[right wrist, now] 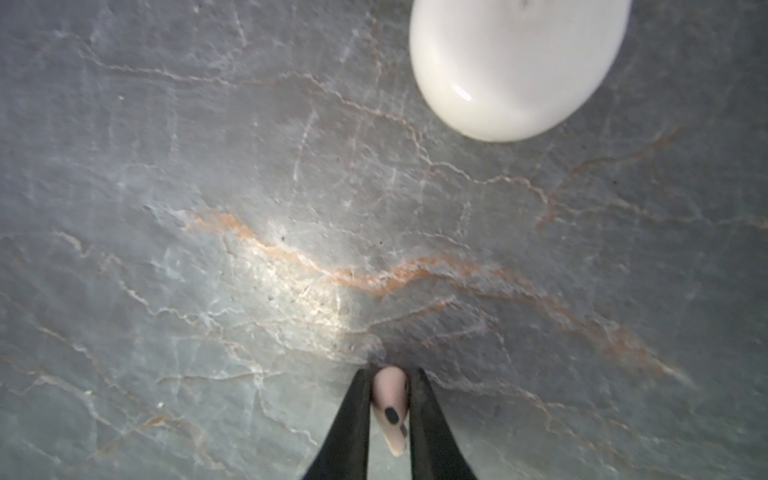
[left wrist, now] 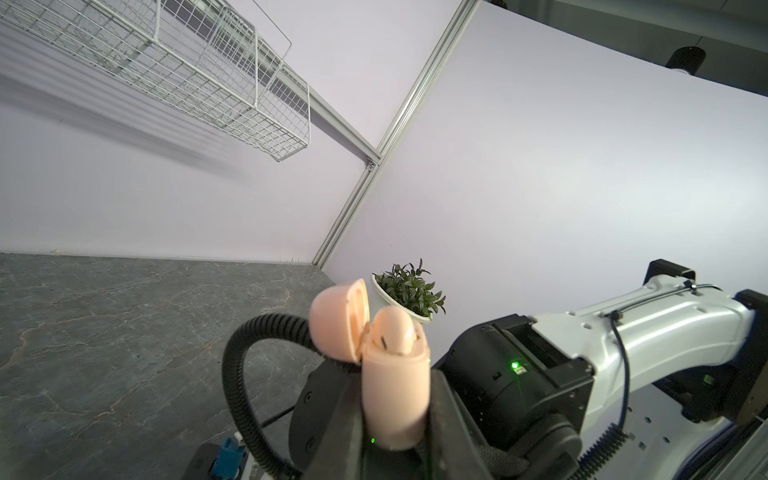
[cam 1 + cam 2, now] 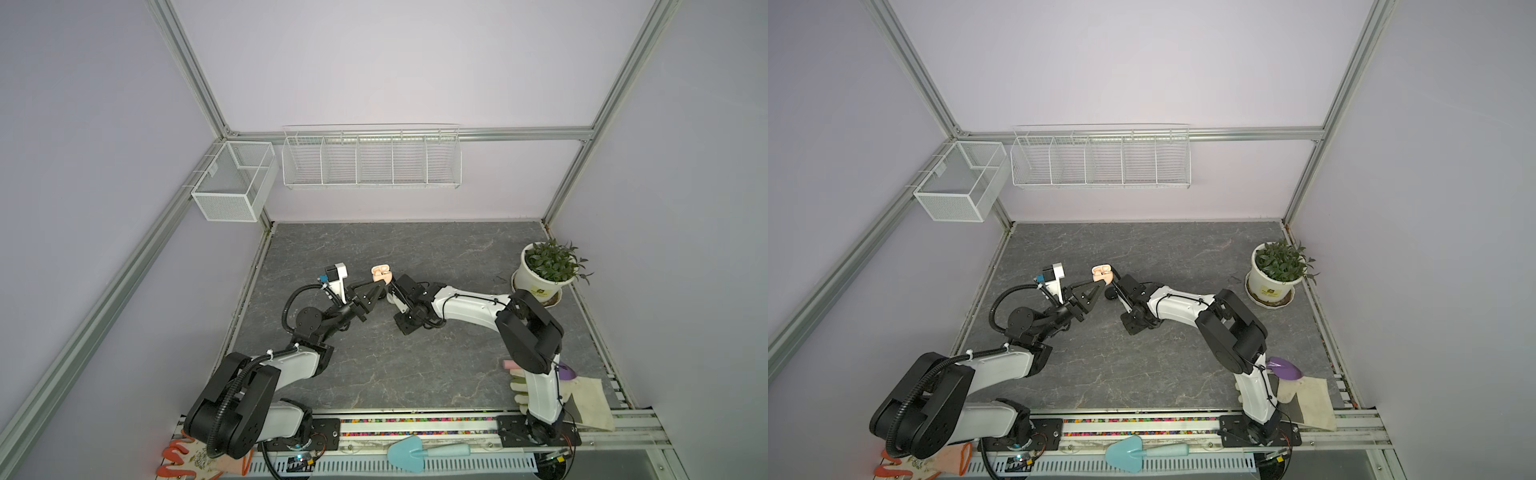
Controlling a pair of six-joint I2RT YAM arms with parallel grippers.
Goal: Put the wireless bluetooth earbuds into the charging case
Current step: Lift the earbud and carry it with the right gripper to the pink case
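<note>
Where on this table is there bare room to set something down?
Bare table runs along the back wall, left of the potted plant. Also open: front middle, between the left arm and right arm. Crowded: the centre, where the left gripper and right gripper meet, and the front right corner with glove and purple scoop.

We are counting two claws: the left claw (image 3: 380, 284) and the right claw (image 1: 391, 380). We are seeing two pink earbuds, the first earbud (image 2: 395, 332) in the pink case (image 2: 395, 399) and the second earbud (image 1: 390, 409) between the right claw's tips. We are finding two cases, that pink one and a white case (image 1: 515, 62); two wire baskets, a box basket (image 3: 235, 183) and a long basket (image 3: 371, 160); two scoops, a blue scoop (image 3: 409, 455) and a purple scoop (image 3: 567, 372); one potted plant (image 3: 548, 266); one counter (image 3: 415, 374).
</note>
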